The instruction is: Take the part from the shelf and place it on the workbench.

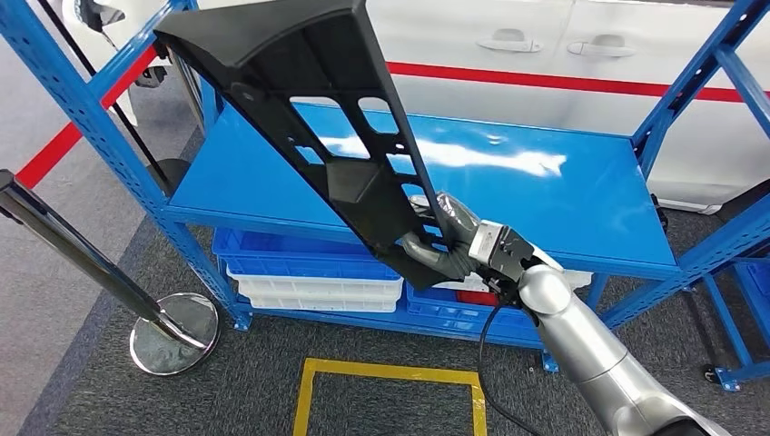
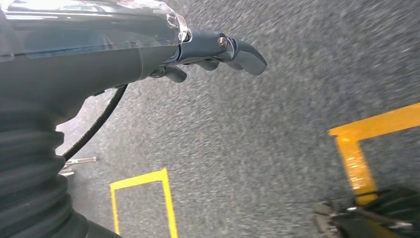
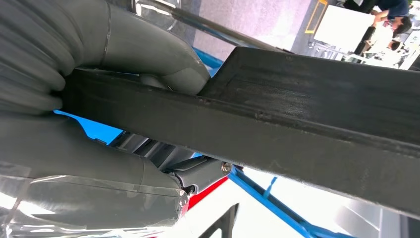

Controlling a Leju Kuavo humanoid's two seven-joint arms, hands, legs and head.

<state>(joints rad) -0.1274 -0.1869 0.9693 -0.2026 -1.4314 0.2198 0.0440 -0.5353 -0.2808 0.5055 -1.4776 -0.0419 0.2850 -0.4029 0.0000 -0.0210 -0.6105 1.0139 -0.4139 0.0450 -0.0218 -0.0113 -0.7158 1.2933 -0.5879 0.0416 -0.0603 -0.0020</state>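
chrome stanchion post (image 1: pixel 64 245) leans across the far left of my head view, its round base (image 1: pixel 174 332) on grey carpet (image 1: pixel 91 381). next over, blue shelf rack (image 1: pixel 545 195), glossy middle deck with nothing resting on it that i can see. black plastic part (image 1: pixel 313 118), long and flat with cut-out openings, is up in the air in front of the rack, tilted, wide end high toward the left upright, narrow end down at my right hand (image 1: pixel 449 241). part is off the shelf deck, not on any bench. under the deck sit blue and white trays (image 1: pixel 313 272). yellow floor square (image 1: pixel 390 395) is on the carpet below. my right hand grips the part's lower end, fingers wrapped through and around its edge; right wrist view shows the thumb (image 3: pixel 163 54) pressed on top of the part's rim (image 3: pixel 277 124). silver right arm (image 1: pixel 590 354) comes up from the lower right. left wrist view: my left hand (image 2: pixel 208 54) hangs over carpet with yellow tape, fingers loosely curled, holding nothing.
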